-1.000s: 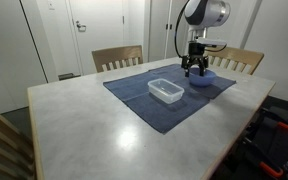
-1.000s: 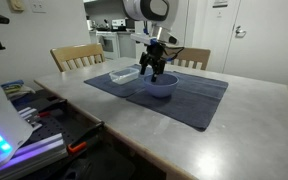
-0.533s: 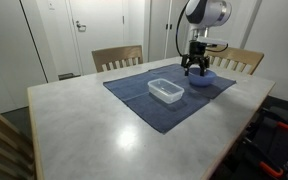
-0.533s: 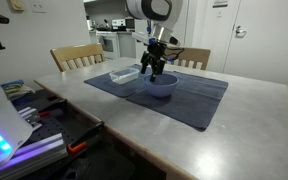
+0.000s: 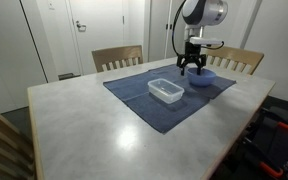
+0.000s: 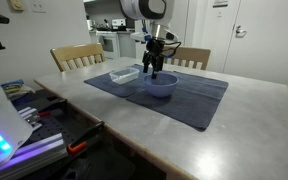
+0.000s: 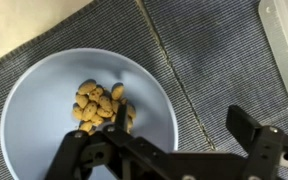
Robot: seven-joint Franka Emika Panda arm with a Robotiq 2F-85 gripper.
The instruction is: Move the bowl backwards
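The light blue bowl [image 5: 203, 79] [image 6: 162, 85] sits on the dark blue cloth [image 5: 139, 100] at the far side of the table. In the wrist view the bowl [image 7: 44, 120] holds a small heap of brown nuts [image 7: 96, 104]. My gripper [image 5: 193, 68] [image 6: 155, 70] [image 7: 184, 124] is open and hangs just above the bowl's rim. One finger [image 7: 122, 114] is over the bowl's inside and the other [image 7: 246, 126] is over the cloth outside it. It holds nothing.
A clear rectangular plastic container [image 5: 165, 91] [image 6: 124, 73] [image 7: 284, 45] stands on the cloth next to the bowl. Wooden chairs [image 5: 117, 57] [image 5: 240, 61] stand behind the table. The marble table top [image 5: 84, 130] reaches to the front.
My gripper has moved slightly sideways above the bowl. The bowl and the container have not moved.
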